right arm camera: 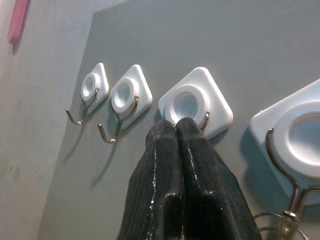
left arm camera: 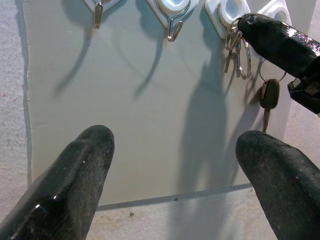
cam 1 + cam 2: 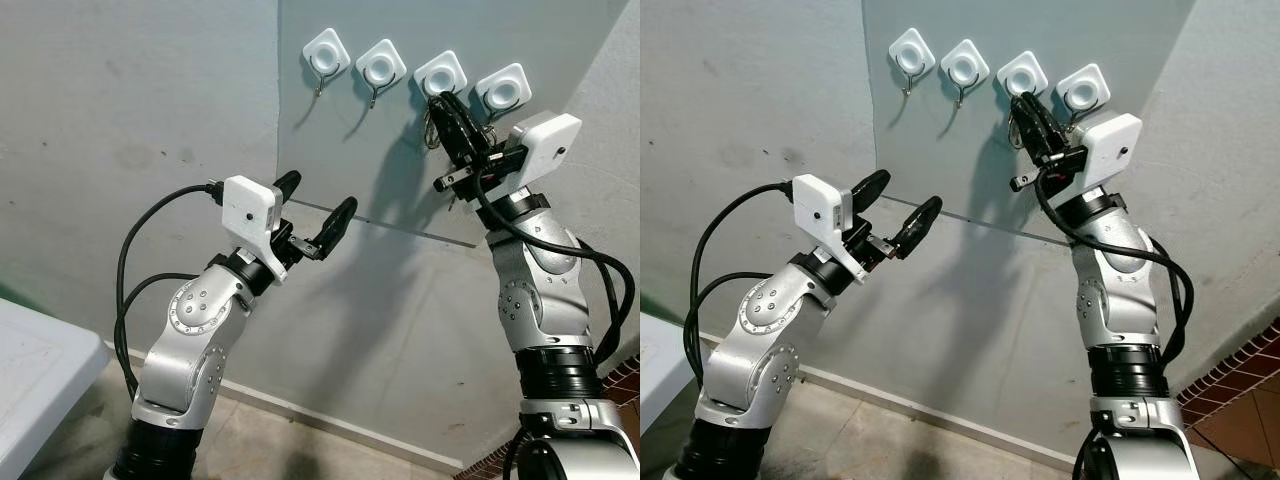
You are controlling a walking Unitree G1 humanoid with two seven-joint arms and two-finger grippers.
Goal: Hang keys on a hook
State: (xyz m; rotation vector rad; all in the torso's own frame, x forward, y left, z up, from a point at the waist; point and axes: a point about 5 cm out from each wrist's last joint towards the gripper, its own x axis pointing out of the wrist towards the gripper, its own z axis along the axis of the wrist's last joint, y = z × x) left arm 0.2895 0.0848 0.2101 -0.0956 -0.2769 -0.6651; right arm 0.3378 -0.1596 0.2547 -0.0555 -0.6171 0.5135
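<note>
Right pincer [image 3: 441,103] closed at third hook [image 1: 192,105], keys [image 2: 240,52] hanging, left pincer [image 3: 315,208] open, grey wall panel [image 3: 330,150].

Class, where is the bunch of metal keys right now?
The bunch of metal keys hangs at the third white square wall hook from the robot's left, pinched by the right gripper.

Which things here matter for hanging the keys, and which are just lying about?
In the job: keys, third hook, right gripper.
Lying about: first hook, second hook, fourth hook with a key, left gripper, white tabletop.
</note>
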